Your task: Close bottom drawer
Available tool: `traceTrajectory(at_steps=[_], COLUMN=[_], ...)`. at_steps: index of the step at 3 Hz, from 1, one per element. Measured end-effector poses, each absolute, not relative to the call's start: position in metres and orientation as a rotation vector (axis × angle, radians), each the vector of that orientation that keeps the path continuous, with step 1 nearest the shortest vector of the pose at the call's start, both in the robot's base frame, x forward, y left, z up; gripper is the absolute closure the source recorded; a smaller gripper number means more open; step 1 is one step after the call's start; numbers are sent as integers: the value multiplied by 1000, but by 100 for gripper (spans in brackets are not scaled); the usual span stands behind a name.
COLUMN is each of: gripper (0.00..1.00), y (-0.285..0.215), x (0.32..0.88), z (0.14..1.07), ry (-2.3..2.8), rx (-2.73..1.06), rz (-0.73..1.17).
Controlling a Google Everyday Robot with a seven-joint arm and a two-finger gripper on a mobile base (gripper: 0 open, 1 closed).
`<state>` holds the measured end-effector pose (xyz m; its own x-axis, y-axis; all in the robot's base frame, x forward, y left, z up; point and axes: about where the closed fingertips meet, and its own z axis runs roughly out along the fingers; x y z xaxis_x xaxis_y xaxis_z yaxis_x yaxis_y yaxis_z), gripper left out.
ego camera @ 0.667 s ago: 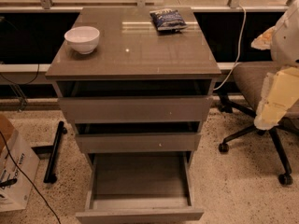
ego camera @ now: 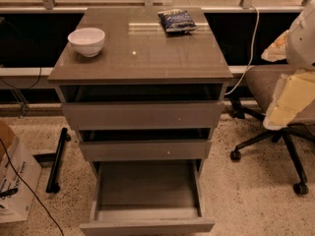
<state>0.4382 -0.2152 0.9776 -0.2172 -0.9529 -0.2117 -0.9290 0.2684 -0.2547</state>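
The bottom drawer is pulled far out at the foot of the grey-brown cabinet. Its shallow grey tray interior looks bare and its narrow front sits at the lower edge of the view. The two drawers above it, the top drawer and the middle drawer, each stand slightly out. My gripper is the pale, yellowish part of the arm at the right edge, level with the upper drawers and well clear of the cabinet.
A white bowl and a dark snack bag sit on the cabinet top. An office chair stands right of the cabinet behind my arm. A cardboard box, a black bar and cables lie on the floor at left.
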Motion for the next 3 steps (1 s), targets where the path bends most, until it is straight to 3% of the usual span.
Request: traceTrajectory(at_steps=[3], gripper=[89], y=[-164], x=[428], z=[860], ry=[2110], rx=[-1735], rz=[139])
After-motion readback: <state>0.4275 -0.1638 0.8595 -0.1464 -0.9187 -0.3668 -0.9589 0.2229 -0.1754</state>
